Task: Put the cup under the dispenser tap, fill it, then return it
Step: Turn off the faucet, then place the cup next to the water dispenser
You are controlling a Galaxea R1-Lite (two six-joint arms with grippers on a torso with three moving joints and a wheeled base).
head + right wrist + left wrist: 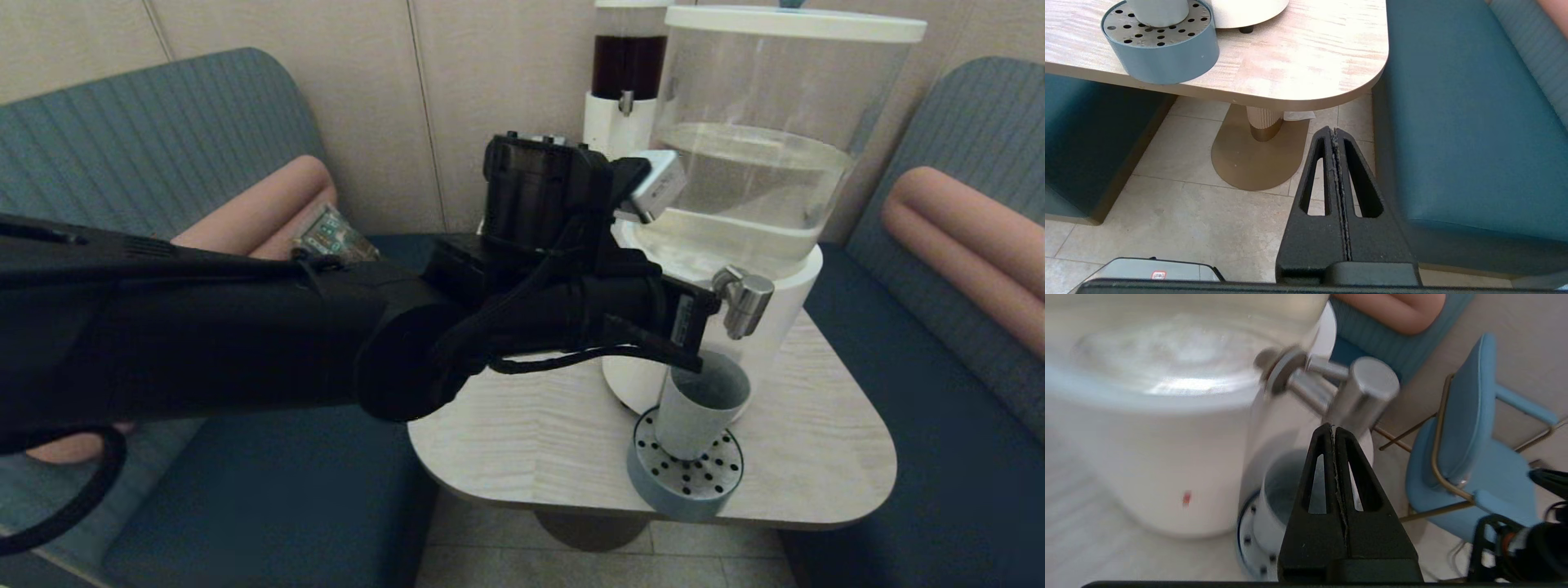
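Observation:
The grey-blue cup (702, 404) stands upright on a round perforated drip tray (686, 482), straight below the brushed-steel dispenser tap (744, 300) of the big clear-tank dispenser (759, 163). My left arm reaches across the table, and the left gripper (707, 310) is shut and empty with its tips against the tap's near side. In the left wrist view the left gripper (1333, 426) sits just under the steel tap (1367, 392), above the cup (1278, 498). I cannot tell whether liquid is running. The right gripper (1334, 130) hangs shut and empty, low beside the table.
A smaller dark-liquid dispenser (627, 73) stands behind the big one. The pale wooden table (531, 441) has rounded corners, and the tray sits at its front edge (1163, 53). Teal benches (1474, 122) with pink roll cushions (963, 237) flank it. A blue chair (1474, 457) stands beyond.

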